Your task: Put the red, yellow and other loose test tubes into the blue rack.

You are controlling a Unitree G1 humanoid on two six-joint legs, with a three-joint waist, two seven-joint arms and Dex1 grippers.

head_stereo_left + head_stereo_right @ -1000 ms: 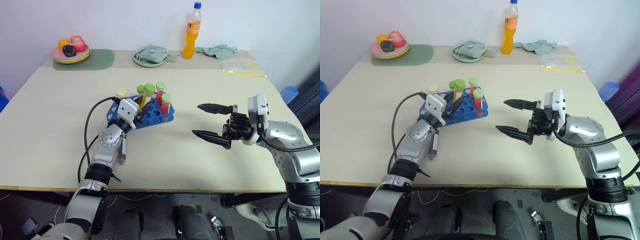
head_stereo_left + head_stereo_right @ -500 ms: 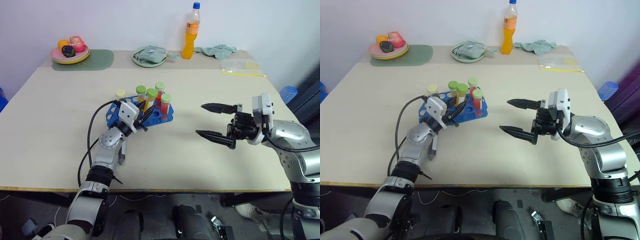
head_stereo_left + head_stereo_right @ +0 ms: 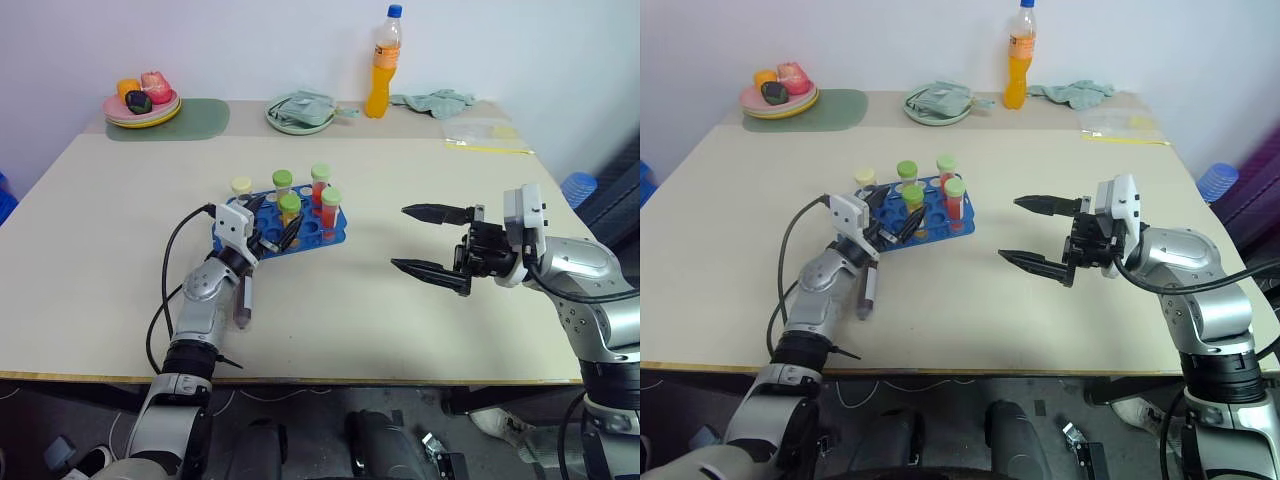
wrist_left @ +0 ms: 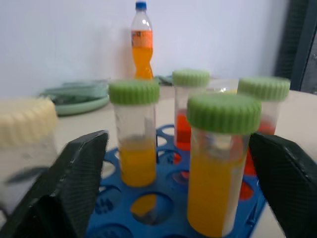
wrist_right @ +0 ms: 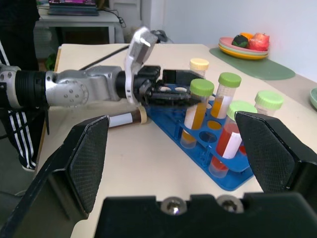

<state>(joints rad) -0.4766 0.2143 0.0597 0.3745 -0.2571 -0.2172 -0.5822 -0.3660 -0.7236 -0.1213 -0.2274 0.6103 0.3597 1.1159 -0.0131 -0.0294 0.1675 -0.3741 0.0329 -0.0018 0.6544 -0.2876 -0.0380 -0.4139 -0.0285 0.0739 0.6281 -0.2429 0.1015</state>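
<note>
Blue rack [image 3: 300, 222] on the worktop [image 3: 120, 250] holds five capped tubes; a dark tube [image 3: 244, 303] lies loose beside the left arm. Both jaws stand wide, holding nothing. Left gripper [image 3: 270, 226] straddles the yellow tube [image 4: 218, 168]; withdrawing could tip it

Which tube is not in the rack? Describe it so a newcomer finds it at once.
Start at the blue rack in the middle of the table, then look towards the table's near edge on the robot's left. One tube lies flat there, with dark liquid, a white label and a pale cap. All the other tubes stand upright in the rack.
</note>
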